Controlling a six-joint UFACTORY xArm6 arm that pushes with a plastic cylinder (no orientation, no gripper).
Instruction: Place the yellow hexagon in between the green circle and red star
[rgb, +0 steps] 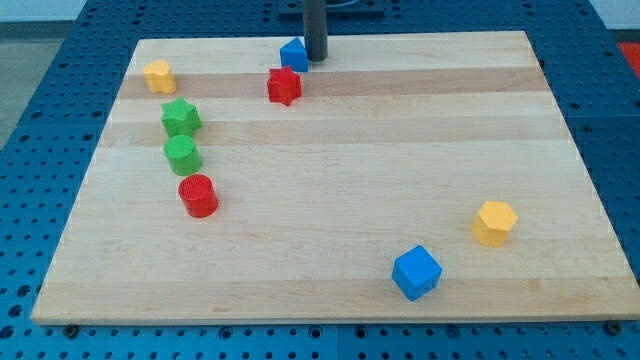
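Note:
The yellow hexagon lies near the view's lower right. The green circle lies at the left, below a green star. The red star lies near the top centre. My tip stands at the view's top, just right of a small blue block and above-right of the red star. It is far from the yellow hexagon.
A red cylinder lies below the green circle. A yellow block lies at the top left. A blue cube lies near the bottom edge, left of the yellow hexagon. The wooden board ends in edges on all sides.

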